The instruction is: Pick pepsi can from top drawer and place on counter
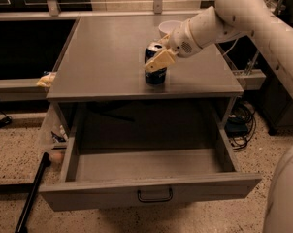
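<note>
The pepsi can point(156, 76), dark blue with a silver top, stands upright on the counter point(107, 52), right of centre and near the front edge. My gripper point(154, 62) reaches in from the right and is open around the can's upper half. One beige finger point(160, 59) lies across the can's front; the other is hidden behind it. The top drawer point(88, 194) below the counter is pulled fully open, and nothing shows inside it.
A white bowl point(167, 27) sits on the counter behind the gripper. My white arm point(243, 18) crosses the counter's right side. A yellow object point(46, 80) lies on the ledge at left. Cables point(241, 123) lie on the floor at right, and a dark rod point(32, 193) at left.
</note>
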### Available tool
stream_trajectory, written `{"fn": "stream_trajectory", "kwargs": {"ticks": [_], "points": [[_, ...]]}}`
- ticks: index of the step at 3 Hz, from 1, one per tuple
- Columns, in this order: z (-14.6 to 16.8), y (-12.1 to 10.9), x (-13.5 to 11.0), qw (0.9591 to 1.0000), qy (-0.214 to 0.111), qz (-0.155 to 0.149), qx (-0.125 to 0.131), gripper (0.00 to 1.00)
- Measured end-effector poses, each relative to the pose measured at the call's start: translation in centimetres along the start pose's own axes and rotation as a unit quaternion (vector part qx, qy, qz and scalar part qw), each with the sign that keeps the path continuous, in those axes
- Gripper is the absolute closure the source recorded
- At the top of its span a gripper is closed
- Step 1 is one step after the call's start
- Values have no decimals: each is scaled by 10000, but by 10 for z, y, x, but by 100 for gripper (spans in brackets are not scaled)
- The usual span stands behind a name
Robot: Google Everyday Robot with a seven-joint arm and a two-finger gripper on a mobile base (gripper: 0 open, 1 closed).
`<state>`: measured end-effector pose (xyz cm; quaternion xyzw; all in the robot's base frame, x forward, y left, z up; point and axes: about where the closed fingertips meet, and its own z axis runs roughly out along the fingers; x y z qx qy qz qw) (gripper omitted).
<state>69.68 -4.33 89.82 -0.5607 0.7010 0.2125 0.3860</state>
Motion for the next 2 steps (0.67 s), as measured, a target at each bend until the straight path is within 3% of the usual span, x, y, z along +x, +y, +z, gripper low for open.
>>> {"fn": "stream_trajectory", "kwargs": {"ticks": [1,2], "points": [[0,0,0,10000,0,0,-3,0],[0,0,0,10000,0,0,-3,0]]}}
